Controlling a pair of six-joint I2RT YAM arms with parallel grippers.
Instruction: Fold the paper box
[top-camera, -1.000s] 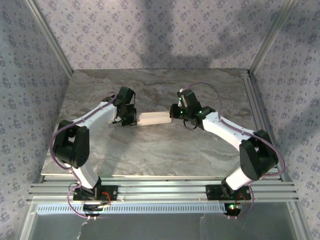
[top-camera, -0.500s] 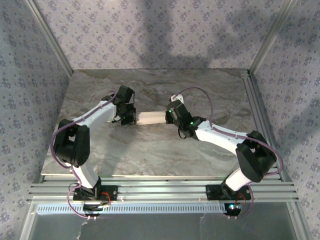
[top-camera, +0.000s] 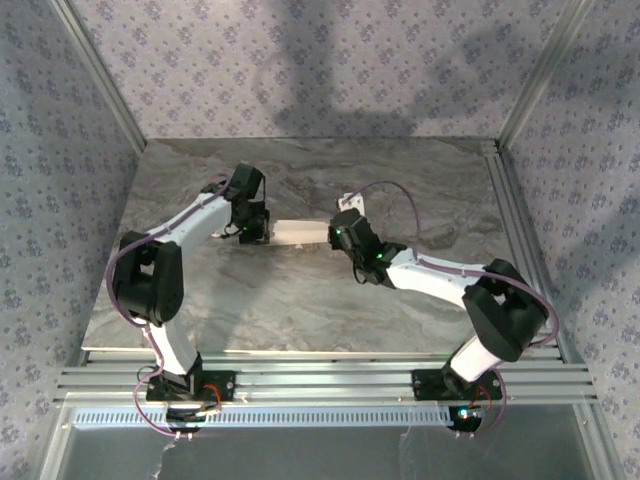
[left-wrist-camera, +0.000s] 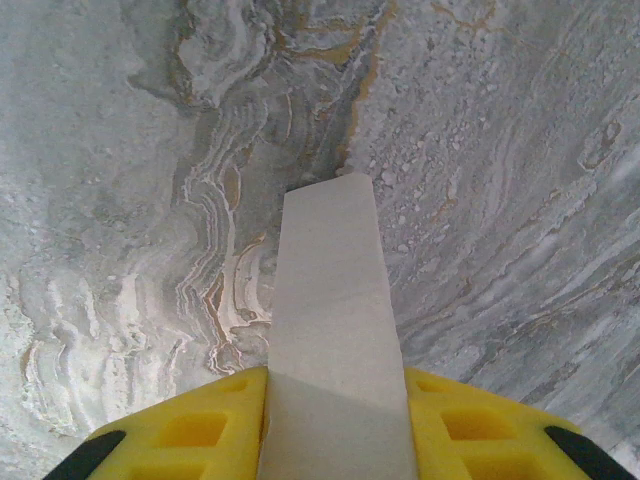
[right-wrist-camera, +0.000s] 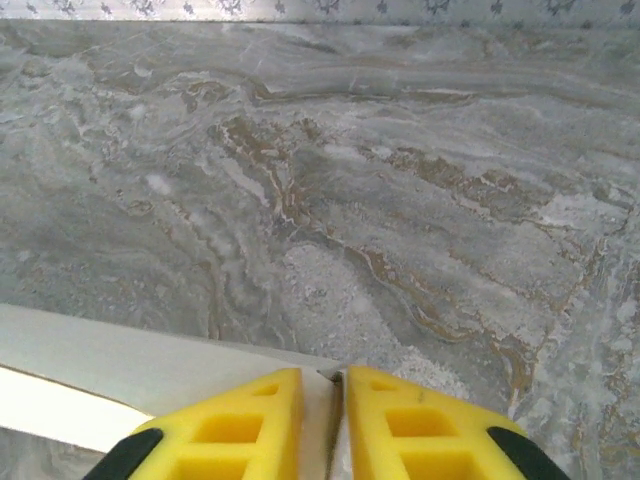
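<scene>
Paper box in left gripper (right gripper ajar, perhaps touching)

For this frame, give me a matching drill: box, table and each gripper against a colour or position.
Things:
1. paper box
2. left gripper
3. right gripper
4. table

Descriptions:
A. grey marble pattern
B. at the box's right end
C. white, long and narrow
D. clamped on the box's left end

Pairs: 1-C, 2-D, 3-B, 4-A
</scene>
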